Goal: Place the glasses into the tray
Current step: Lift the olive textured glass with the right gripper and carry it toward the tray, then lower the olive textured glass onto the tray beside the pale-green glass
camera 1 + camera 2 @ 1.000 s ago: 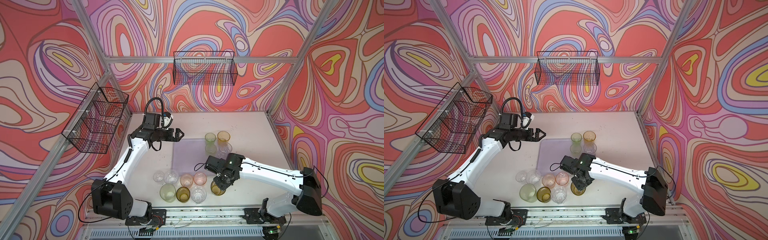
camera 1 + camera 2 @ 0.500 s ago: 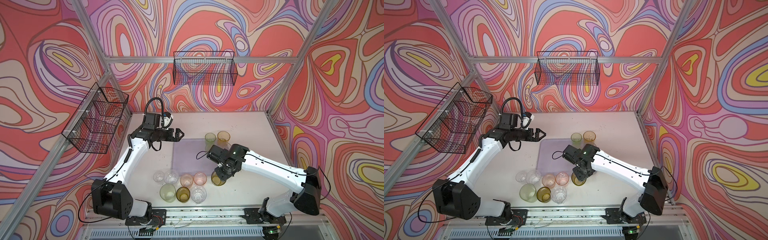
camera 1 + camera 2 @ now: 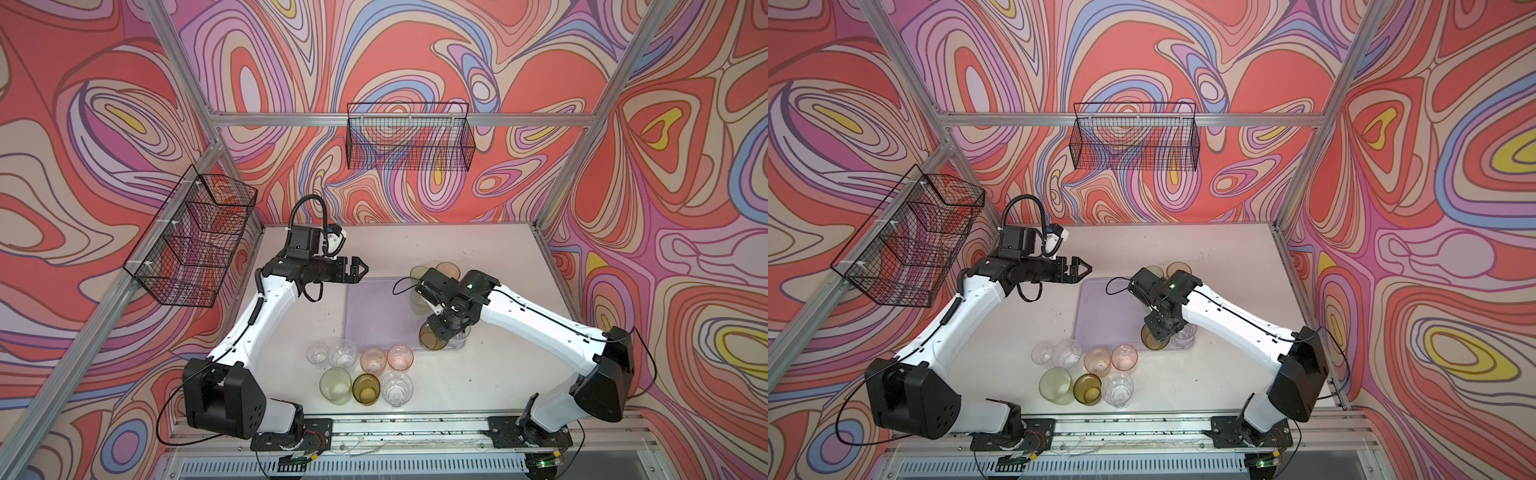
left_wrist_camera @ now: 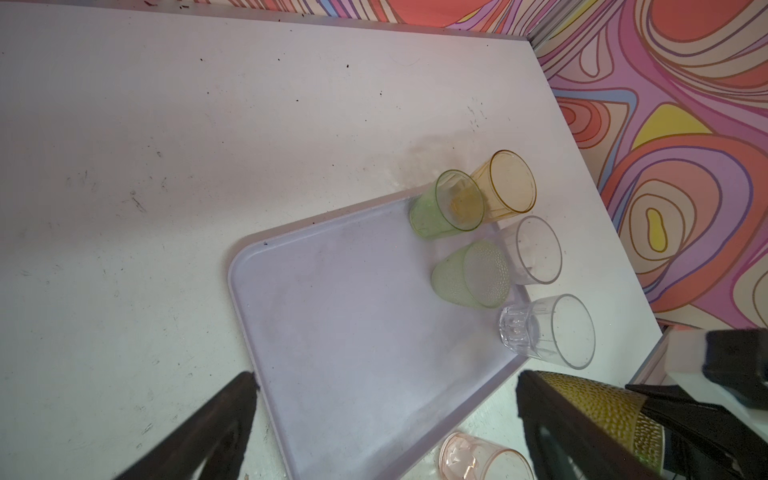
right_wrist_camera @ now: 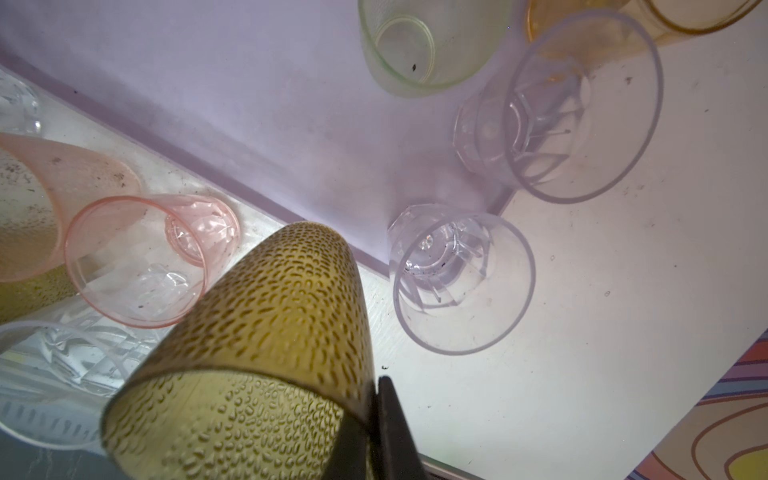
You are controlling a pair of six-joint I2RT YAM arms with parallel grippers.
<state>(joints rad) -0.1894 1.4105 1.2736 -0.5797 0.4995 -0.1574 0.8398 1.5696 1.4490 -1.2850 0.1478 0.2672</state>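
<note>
Loose on tabletop point(image 3: 415, 249): I count seven small translucent glasses point(image 3: 335, 384).
At flat lavender tray point(image 3: 374, 307): five more.
Right gripper point(image 3: 444, 330): clenched on one olive dimpled glass point(image 5: 266, 324).
Left gripper point(image 3: 362, 270): released.

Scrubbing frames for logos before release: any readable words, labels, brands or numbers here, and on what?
None can be read in any view.
Tiny white mark on the left arm: too small to read.
Glasses, tray, wire baskets: no print seen.
</note>
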